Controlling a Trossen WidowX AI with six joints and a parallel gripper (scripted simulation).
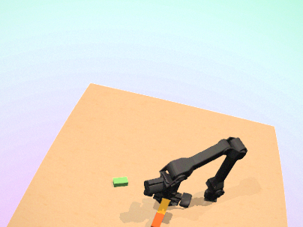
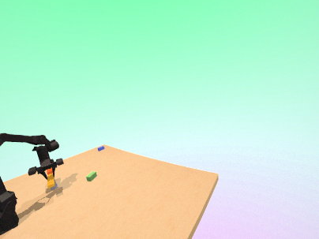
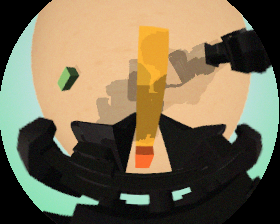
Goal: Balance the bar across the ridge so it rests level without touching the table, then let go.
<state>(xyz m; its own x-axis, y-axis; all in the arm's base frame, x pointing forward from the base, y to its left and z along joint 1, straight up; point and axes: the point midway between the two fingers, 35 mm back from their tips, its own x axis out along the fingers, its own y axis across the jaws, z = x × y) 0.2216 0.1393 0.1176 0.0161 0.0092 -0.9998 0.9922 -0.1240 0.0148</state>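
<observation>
The bar (image 1: 162, 208) (image 2: 50, 181) (image 3: 154, 45) is long and yellow-orange, with a red-orange end. My gripper (image 1: 164, 201) (image 2: 50, 176) (image 3: 146, 115) is shut on it, and the bar sticks out on both sides of the fingers. In the top view the red-orange end runs out of the bottom of the picture. A small grey-blue piece, which looks like the ridge (image 2: 54, 186), shows just behind and below the bar in the exterior view; the bar and gripper hide most of it. I cannot tell whether the bar touches it.
A green block (image 1: 120, 182) (image 2: 91, 176) (image 3: 68, 79) lies on the wooden table (image 1: 112, 134) (image 2: 150, 196), off to the side of the gripper. A small blue block (image 2: 101, 148) lies near the far table corner. The arm's base (image 1: 214, 191) (image 2: 7, 214) stands on the other side.
</observation>
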